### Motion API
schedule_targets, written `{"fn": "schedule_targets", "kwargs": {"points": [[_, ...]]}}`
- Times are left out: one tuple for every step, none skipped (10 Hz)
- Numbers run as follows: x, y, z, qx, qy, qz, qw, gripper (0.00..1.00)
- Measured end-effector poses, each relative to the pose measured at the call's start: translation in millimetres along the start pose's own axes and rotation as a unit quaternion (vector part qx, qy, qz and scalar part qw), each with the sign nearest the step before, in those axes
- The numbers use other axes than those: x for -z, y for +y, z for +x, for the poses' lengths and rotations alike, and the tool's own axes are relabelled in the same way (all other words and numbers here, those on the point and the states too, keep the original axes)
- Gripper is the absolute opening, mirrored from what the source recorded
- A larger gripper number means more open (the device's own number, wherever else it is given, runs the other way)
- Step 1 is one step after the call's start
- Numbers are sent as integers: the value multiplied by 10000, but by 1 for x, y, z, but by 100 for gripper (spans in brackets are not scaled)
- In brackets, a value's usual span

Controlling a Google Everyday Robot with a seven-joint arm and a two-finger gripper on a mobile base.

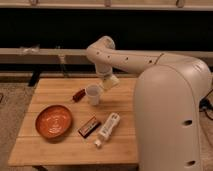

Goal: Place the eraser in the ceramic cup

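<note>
Tabletop (pixel 55 150) first: your gripper (pixel 110 82) hangs clenched, seemingly on the eraser, near the back edge, just beside the cup (pixel 93 94). Eraser (pixel 89 126), I'd guess the pale block, is at the gripper's tip. Probably light, stiff, not fragile; keep it pinched.

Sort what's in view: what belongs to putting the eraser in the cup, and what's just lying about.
Job: cup; gripper, shut, beside the cup's rim on its right in the picture; eraser not clearly seen, maybe the pale bit at the gripper's tip.
Lying about: orange bowl, white bottle, dark flat block, small red thing, all on the table.
</note>
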State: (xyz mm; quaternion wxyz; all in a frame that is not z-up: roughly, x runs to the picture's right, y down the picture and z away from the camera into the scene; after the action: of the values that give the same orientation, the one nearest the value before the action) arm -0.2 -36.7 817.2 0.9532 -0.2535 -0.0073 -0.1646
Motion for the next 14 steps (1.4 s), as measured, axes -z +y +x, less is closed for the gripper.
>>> {"fn": "schedule_targets", "kwargs": {"points": [[1,-9,-17,20,-109,110,9999,0],[-1,-14,-28,36,-199,165,9997,0],[-3,-18,-32,13,-270,226,9994,0],[-8,-22,-37,-21,-366,261,9990,0],[-10,-29,-52,-13,-510,300,9982,0],[-10,-34,-61,-12,-606,329,9976,0],[-11,-38,-65,-35,-678,367,9970,0],[-10,-41,-70,-53,-753,383,9964,0],[-9,-42,-77,-59,-810,392,9959,0],[-7,-44,-87,-76,-897,424,9950,0],[-2,-45,-94,-164,-983,479,9939,0],[1,-45,-96,-238,-1021,508,9932,0],[4,-43,-102,-328,-1073,536,9922,0],[8,-38,-110,-436,-1138,558,9910,0]]}}
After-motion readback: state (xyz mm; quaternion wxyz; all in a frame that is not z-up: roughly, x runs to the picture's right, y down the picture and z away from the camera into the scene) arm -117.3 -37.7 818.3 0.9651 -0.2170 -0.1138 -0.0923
